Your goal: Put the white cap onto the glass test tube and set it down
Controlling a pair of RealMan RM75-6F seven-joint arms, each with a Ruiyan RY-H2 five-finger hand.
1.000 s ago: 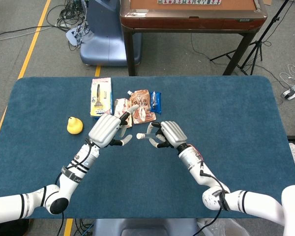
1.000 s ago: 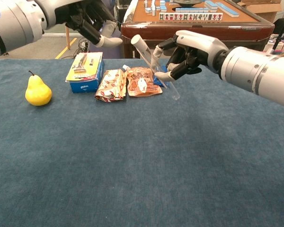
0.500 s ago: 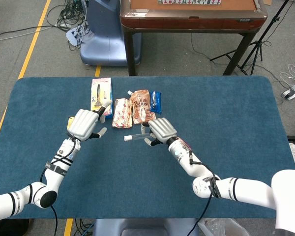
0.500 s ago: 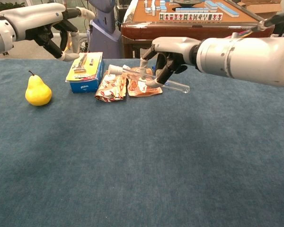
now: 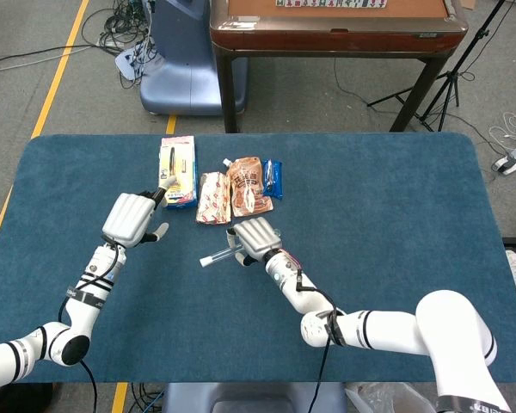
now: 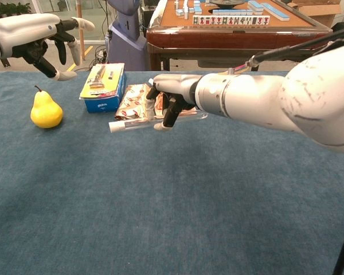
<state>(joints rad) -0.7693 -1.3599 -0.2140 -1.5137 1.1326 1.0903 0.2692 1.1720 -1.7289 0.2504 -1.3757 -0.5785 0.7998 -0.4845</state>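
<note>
The right hand (image 6: 167, 102) has lowered the capped glass test tube (image 6: 139, 122) to horizontal, low over the blue table (image 6: 172, 200), fingers still clamped on it. The left hand (image 5: 131, 218) has withdrawn, fingers apart. Release remains.

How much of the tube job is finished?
The white cap already sits on the end of the glass tube. The right robot hand holds the tube low and level over the table. Letting go is left. The left robot hand holds nothing.
</note>
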